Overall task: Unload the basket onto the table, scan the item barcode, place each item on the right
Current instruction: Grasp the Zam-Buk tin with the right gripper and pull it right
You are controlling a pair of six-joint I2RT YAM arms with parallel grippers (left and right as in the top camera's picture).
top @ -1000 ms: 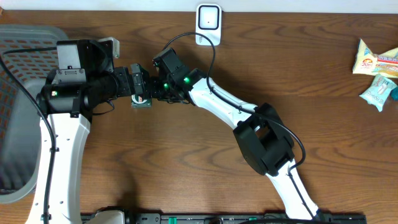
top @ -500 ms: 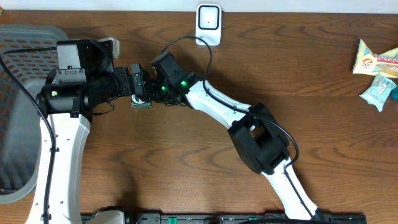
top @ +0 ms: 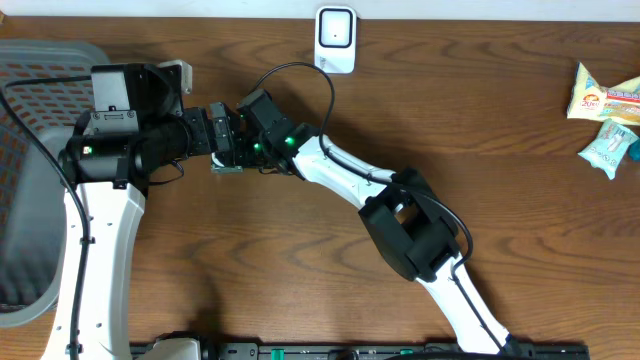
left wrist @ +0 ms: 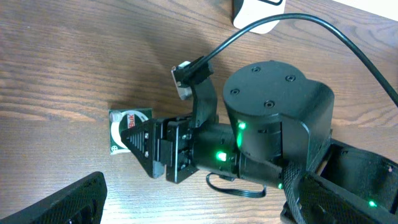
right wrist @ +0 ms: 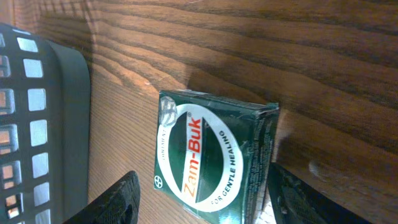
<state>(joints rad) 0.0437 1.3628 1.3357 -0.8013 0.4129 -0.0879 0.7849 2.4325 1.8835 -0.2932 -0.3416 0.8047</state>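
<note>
Surface (top: 520, 200): wood, bearing everything. Basket (top: 30, 150), out behind my left hand (top: 228, 140): nothing seen in the part that shows. Left hand: fingers wide apart, holding nothing. Right hand (right wrist: 202, 199): fingers apart, not clamped, one on each side of the green Zam-Buk box (right wrist: 211, 155), which lies flat between them. Recommendation: centre on the box, grip its side walls squarely, and keep the barcode face, which I cannot see, uncovered for the scanner (top: 335, 38).

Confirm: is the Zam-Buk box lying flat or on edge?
Lying flat: Zam-Buk box rests on the table, printed lid face up in both wrist views.
</note>
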